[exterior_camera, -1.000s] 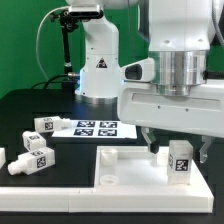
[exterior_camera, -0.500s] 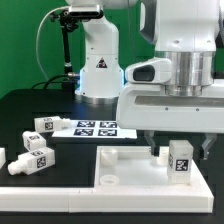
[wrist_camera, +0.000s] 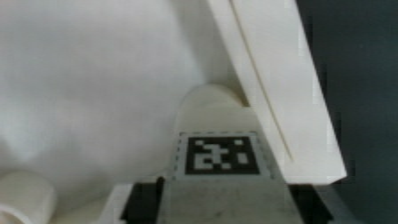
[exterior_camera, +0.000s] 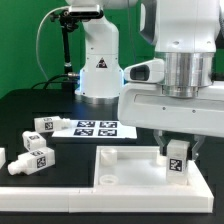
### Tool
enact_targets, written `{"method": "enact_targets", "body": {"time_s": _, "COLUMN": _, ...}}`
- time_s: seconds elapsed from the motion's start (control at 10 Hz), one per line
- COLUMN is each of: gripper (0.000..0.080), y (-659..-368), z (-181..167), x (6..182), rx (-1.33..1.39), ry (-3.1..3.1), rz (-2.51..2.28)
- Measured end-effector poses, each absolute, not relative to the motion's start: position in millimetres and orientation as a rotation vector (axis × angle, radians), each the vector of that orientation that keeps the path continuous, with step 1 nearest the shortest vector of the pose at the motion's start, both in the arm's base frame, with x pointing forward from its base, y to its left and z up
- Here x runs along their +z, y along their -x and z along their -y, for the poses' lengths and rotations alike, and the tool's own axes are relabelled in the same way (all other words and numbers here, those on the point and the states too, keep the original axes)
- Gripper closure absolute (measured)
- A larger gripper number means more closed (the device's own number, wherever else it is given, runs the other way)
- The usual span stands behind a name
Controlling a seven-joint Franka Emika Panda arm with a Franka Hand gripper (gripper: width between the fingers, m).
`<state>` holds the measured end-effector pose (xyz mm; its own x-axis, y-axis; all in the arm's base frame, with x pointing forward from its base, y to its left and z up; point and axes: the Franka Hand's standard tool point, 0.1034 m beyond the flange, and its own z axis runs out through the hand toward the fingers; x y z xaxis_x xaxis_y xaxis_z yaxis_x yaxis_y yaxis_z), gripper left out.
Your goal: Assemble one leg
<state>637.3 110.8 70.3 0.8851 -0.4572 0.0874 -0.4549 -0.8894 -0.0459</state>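
Observation:
A leg, a small white block with a tag on its face, stands upright on the large white square panel by its near right corner. My gripper comes down over it, with one finger against each side of the leg. In the wrist view the leg lies between the two dark fingers, beside the panel's raised rim. Three more legs lie on the black table at the exterior view's left.
The marker board lies flat behind the panel. A fourth piece is cut by the exterior view's left edge. A small round stub sits on the panel's near left part. The arm's base stands at the back.
The fingers stood wide apart on either side of the leg and have closed in against it. The leg has shifted slightly toward the exterior view's left.

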Motion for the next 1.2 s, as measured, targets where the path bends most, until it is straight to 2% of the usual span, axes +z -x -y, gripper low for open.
{"method": "enact_targets", "body": {"time_s": 0.5, "gripper": 0.0514, "y": -638.3, "z": -120.1, "x": 70.7, "rx": -0.012, "ry": 2.237, "rz": -2.017}}
{"method": "enact_targets", "body": {"time_s": 0.7, "gripper": 0.0514, "y": -639.4, "z": -119.9, "x": 71.2, "rx": 0.003, "ry": 2.086, "rz": -2.165}}
{"method": "enact_targets", "body": {"time_s": 0.9, "gripper": 0.0514, "y": -638.7, "z": -119.9, "x": 70.5, "rx": -0.002, "ry": 2.144, "rz": -2.11}}
{"method": "enact_targets", "body": {"time_s": 1.1, "gripper": 0.0263, "y": -638.0, "z": -123.1, "x": 71.4, "rx": -0.075, "ry": 2.507, "rz": -1.661}}
{"method": "enact_targets", "body": {"time_s": 1.2, "gripper": 0.0185, "y": -636.5, "z": -125.6, "x": 70.6, "rx": -0.093, "ry": 2.679, "rz": -1.378}}
